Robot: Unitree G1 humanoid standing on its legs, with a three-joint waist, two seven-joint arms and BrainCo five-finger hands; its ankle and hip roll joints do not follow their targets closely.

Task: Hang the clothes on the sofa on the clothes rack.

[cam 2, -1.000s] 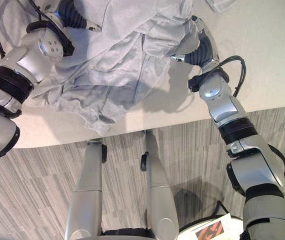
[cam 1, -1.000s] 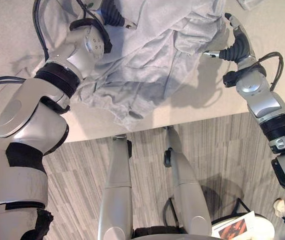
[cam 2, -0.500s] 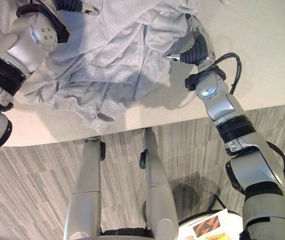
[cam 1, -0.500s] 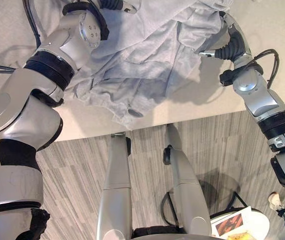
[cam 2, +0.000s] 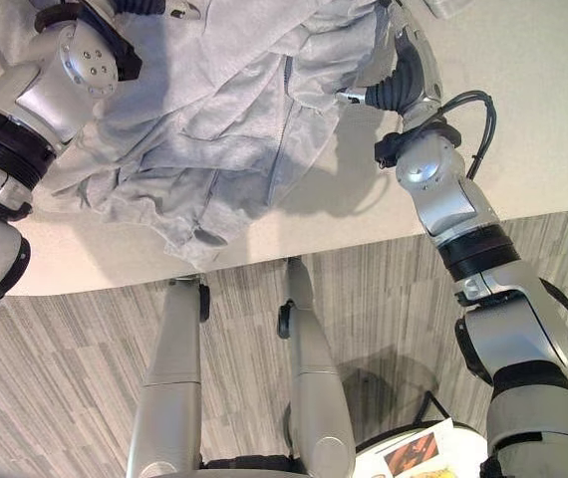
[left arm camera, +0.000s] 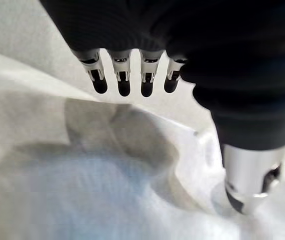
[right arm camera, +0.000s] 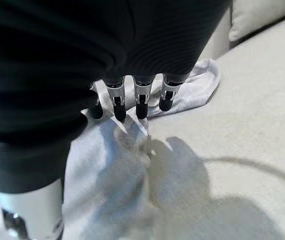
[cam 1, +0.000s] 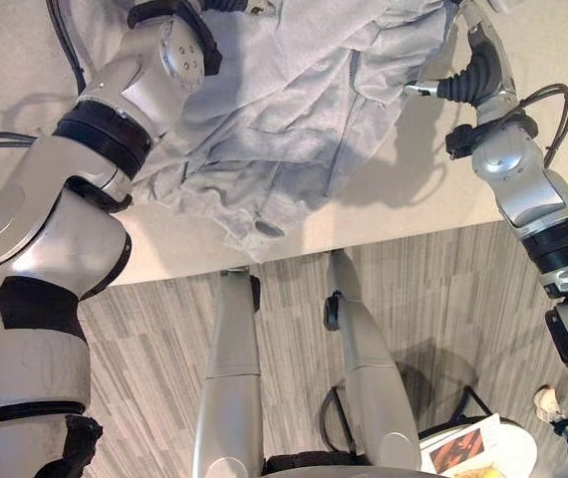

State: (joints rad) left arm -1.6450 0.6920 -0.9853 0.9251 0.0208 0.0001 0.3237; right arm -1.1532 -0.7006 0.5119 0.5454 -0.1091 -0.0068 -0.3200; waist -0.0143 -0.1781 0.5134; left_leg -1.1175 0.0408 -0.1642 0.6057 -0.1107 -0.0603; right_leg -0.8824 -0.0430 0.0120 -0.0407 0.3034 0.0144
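Bright, even light — soft shadows on the sofa [cam 1: 55,60]; both wrist views blur up close.

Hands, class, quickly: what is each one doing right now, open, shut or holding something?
Left hand: open, fingers straight above the grey jacket.
Right hand: fingers straight, tips at the jacket's edge on the sofa; open.

grey striped carpet [cam 1: 463,299], white round table [cam 1: 503,453], person's shoe [cam 1: 548,400]

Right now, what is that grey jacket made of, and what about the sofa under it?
The grey jacket looks like soft knit sweatshirt cloth: matte, crumpled into loose folds, with a zip down the front. The sofa seems covered in beige woven fabric, matte and faintly grainy.
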